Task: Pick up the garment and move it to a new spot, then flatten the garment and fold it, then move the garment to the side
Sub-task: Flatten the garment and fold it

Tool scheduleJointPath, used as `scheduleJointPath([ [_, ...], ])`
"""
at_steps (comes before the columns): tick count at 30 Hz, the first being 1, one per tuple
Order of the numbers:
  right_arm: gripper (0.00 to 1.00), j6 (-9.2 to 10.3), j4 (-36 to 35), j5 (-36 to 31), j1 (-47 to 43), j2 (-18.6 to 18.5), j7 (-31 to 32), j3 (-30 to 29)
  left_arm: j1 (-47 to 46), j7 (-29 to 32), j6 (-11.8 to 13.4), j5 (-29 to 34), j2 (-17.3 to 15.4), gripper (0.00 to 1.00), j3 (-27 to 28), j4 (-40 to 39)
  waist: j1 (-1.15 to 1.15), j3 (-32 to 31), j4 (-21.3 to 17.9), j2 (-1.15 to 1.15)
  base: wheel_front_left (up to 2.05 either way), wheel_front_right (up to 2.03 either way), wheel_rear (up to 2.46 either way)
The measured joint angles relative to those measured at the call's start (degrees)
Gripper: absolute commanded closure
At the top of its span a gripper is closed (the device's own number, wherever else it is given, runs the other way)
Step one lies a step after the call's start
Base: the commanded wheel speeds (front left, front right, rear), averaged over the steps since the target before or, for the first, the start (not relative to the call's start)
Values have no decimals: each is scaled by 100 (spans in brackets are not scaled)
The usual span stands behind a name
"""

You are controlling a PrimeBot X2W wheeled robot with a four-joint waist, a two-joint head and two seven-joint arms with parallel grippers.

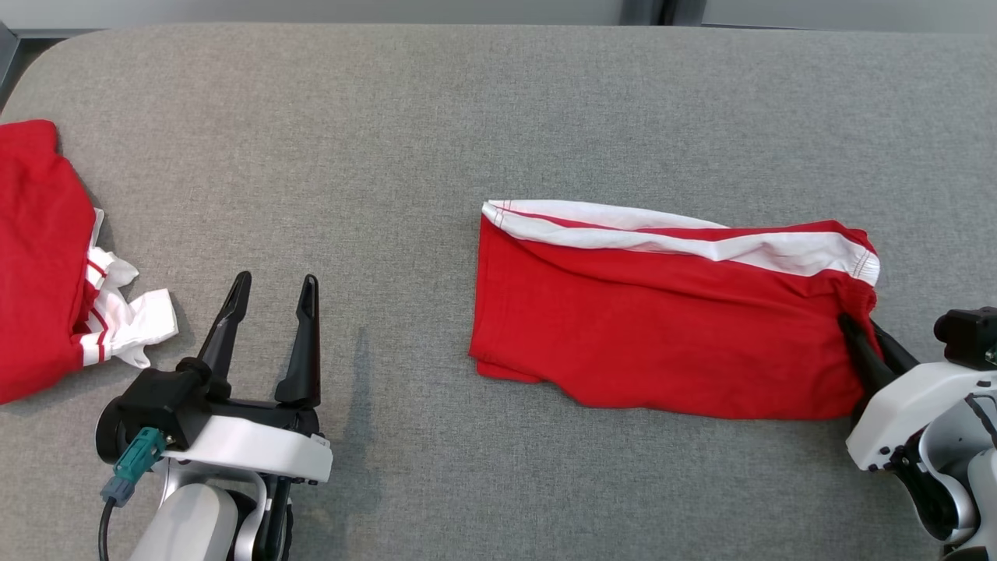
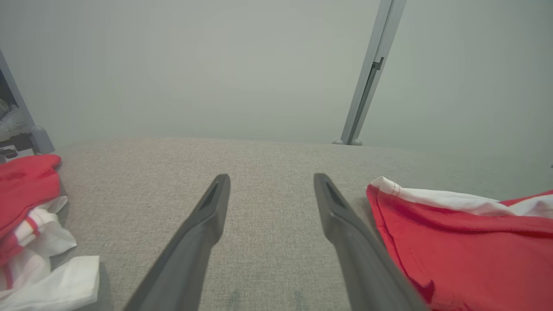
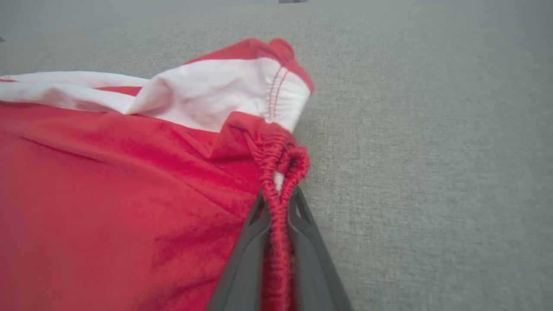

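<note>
The garment (image 1: 662, 312), red with a white band along its far edge, lies folded on the grey surface (image 1: 436, 125), right of centre. My right gripper (image 1: 857, 331) is shut on the gathered red hem at its right edge; in the right wrist view the red seam (image 3: 276, 203) is pinched between the two grey fingers. My left gripper (image 1: 273, 300) stands open at the lower left with nothing between its fingers, well left of the garment. From the left wrist the garment (image 2: 466, 246) shows at the right, beside the right finger (image 2: 345, 233).
A second red and white piece of clothing (image 1: 47, 257) lies bunched at the left edge of the grey surface, and appears again in the left wrist view (image 2: 30, 224). A pale post (image 2: 367, 82) stands beyond the far edge.
</note>
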State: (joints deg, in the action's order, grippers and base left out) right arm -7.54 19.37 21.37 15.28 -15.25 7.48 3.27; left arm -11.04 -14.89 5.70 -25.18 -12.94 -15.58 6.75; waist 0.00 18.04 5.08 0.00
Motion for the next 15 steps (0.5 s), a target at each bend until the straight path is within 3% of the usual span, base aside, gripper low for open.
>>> scheduleJointPath([
  [5, 100, 4, -263, 412, 5, -66, 308, 235, 2, -1, 11, 0, -16, 0, -4, -5, 0, -59, -37, 0, 0, 0, 0],
  [15, 100, 4, -1404, 2653, 92, 115, 1430, 461, 4, 8, 16, 2, -21, 0, -102, -8, 0, -147, 41, 0, 0, 0, 0],
])
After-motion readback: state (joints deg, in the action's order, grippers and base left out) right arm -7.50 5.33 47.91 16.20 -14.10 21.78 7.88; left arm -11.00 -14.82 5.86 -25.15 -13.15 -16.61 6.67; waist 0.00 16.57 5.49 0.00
